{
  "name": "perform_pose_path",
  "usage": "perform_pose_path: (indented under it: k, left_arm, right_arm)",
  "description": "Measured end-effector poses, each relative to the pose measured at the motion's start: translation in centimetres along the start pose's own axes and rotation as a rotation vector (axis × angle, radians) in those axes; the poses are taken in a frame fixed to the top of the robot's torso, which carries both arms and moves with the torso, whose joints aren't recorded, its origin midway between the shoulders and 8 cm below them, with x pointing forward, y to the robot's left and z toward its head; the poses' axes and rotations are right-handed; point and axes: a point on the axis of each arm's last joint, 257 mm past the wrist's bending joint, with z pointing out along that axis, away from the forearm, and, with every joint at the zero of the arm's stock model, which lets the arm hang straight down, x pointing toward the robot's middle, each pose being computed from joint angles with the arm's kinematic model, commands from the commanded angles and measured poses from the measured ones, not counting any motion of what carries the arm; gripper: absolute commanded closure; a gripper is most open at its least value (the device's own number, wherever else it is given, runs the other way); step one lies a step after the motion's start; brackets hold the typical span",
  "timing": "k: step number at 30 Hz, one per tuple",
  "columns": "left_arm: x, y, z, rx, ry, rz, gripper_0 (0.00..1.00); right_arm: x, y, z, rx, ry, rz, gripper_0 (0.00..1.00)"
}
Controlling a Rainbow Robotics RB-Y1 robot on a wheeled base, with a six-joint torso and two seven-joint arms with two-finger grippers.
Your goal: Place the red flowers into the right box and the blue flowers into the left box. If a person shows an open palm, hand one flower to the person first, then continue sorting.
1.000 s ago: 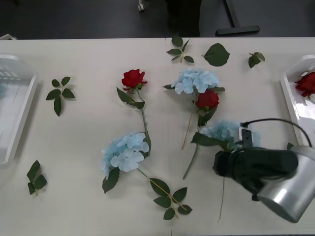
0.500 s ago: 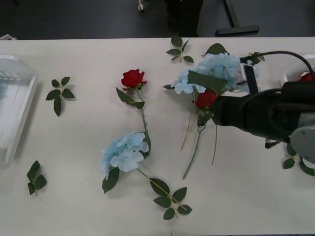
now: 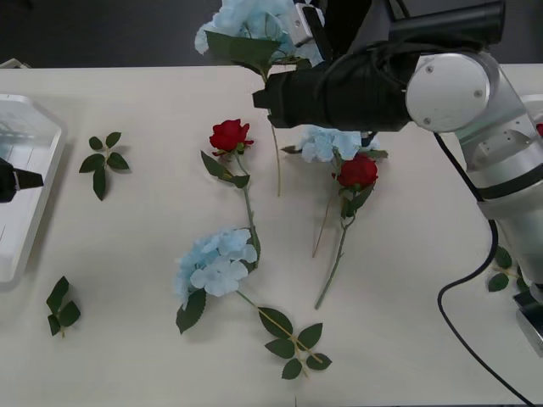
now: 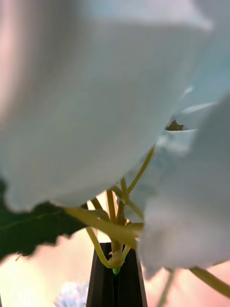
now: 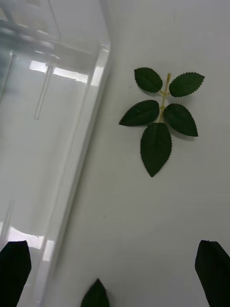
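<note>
Right gripper [image 3: 284, 44] is up over the counter's [image 3: 127, 280] far edge, pinching a blue flower [image 3: 246, 19] by its stem (head raised, stem dangling). Left gripper [image 5: 115, 268] sits spread beside the left box [image 3: 25, 203] at the counter's left edge. Two red roses and two hydrangeas lie mid-counter.

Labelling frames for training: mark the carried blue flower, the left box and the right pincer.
carried blue flower [image 3: 246, 17], front view, petal cluster.
left box [image 3: 38, 199], front view, near rim.
right pincer [image 4: 115, 280], right wrist view, shut black fingers.
</note>
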Motion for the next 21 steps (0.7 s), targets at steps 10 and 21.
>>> perform_pose_path:
  k: [10,21]
  left_arm:
    - [0.0,-8.8,0.2,0.235,-0.125,-0.274,0.0]
    - [4.1,-18.6,-3.3,0.437,-0.173,-0.105,0.0]
  right_arm:
    - [-3.3,4.5,4.4,-0.123,-0.087,-0.001,1.0]
    - [-2.6,8.1,7.8,-0.191,-0.104,0.038,1.0]
